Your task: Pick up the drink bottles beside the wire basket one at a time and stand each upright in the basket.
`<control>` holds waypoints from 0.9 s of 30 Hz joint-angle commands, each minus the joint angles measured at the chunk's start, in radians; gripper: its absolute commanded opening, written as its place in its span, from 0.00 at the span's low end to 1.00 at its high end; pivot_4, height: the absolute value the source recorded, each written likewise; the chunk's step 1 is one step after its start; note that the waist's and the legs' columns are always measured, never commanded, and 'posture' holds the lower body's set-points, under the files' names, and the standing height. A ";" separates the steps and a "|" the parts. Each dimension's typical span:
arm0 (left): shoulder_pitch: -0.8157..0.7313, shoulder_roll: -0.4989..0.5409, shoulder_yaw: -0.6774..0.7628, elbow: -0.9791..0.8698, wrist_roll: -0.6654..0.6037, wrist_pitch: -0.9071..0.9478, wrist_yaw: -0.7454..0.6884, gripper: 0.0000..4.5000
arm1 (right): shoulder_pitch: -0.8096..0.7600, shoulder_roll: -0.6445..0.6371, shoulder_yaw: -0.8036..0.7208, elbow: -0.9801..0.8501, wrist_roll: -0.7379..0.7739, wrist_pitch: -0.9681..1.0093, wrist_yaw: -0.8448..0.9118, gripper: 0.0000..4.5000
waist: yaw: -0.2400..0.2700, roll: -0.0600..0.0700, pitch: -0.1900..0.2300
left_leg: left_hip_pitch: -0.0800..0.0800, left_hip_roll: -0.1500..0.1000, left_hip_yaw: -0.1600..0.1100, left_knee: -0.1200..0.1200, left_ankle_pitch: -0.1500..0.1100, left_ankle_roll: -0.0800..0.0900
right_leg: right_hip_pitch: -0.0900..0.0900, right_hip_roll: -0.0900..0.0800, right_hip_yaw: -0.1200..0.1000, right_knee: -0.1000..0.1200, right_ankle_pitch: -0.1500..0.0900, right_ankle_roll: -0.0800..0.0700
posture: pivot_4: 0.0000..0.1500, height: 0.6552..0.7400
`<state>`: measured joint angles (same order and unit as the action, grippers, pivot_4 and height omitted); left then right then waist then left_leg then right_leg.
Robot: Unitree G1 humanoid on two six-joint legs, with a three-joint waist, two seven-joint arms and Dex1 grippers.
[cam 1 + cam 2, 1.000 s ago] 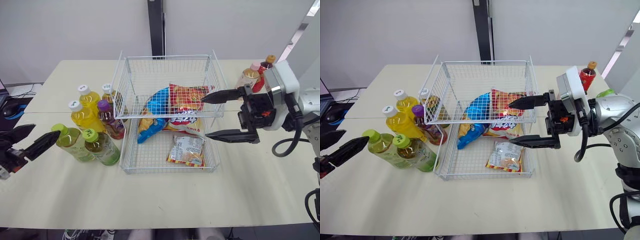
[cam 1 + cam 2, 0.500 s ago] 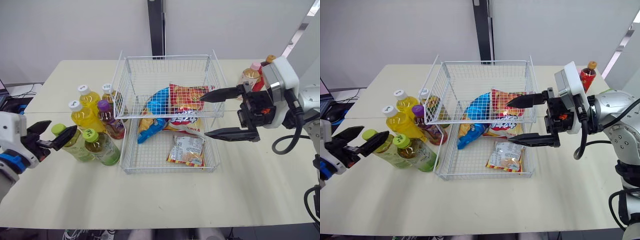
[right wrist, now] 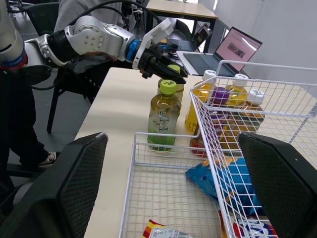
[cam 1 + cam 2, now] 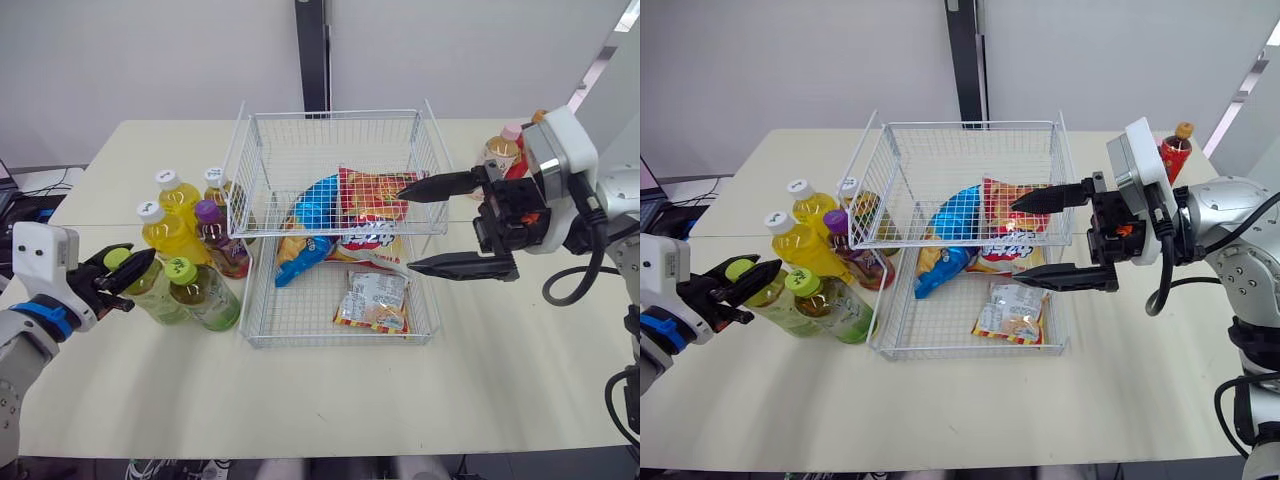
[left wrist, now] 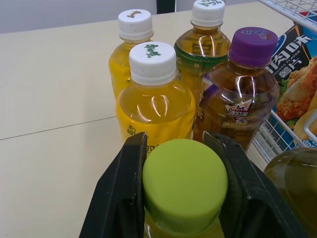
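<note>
Five bottles [image 5: 161, 106] crowd the green-capped bottle [image 5: 184, 188] that the left tool [image 5: 177, 144] straddles.

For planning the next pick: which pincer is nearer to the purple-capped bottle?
Left. The left pincer straddles a green cap beside the purple-capped bottle; the right pincer hangs across the wire basket.

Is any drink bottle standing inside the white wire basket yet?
No, the white wire basket holds snack packets, and the drink bottles stand beside it.
</note>
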<state>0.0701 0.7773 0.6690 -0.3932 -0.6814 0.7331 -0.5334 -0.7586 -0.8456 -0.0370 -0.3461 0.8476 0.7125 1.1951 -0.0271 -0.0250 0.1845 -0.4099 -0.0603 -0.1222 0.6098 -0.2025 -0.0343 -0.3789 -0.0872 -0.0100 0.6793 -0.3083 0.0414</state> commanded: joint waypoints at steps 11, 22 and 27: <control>-0.037 0.211 0.247 0.033 -0.218 0.179 -0.144 0.31 | -0.054 -0.002 -0.047 0.021 0.017 0.007 -0.013 1.00 | -0.002 -0.002 0.001 | -0.001 0.000 -0.001 0.000 0.000 0.000 | -0.001 0.001 -0.001 0.000 0.000 0.000 | 1.00 1.00; -0.519 0.714 0.036 0.464 -0.304 0.219 -0.320 0.31 | -0.010 -0.083 -0.129 0.001 0.034 0.077 -0.054 1.00 | -0.001 -0.004 0.002 | -0.007 0.001 -0.001 0.000 0.000 0.000 | -0.007 0.007 -0.001 0.001 0.001 0.001 | 1.00 1.00; -1.085 0.634 -0.377 0.612 -0.243 0.204 -0.391 0.31 | 0.039 -0.114 -0.193 -0.017 0.047 0.088 -0.087 1.00 | 0.000 -0.003 0.003 | -0.007 0.000 0.002 0.000 0.000 0.000 | -0.008 0.006 0.001 0.002 0.001 0.002 | 1.00 1.00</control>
<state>-0.9094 1.4179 0.3697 0.1929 -0.9516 0.9580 -0.8935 -0.7164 -0.9464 -0.1845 -0.3364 0.8790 0.8013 1.1217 -0.0273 -0.0285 0.1879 -0.4171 -0.0602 -0.1193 0.6110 -0.2022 -0.0347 -0.3858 -0.0798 -0.0112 0.6820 -0.3073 0.0434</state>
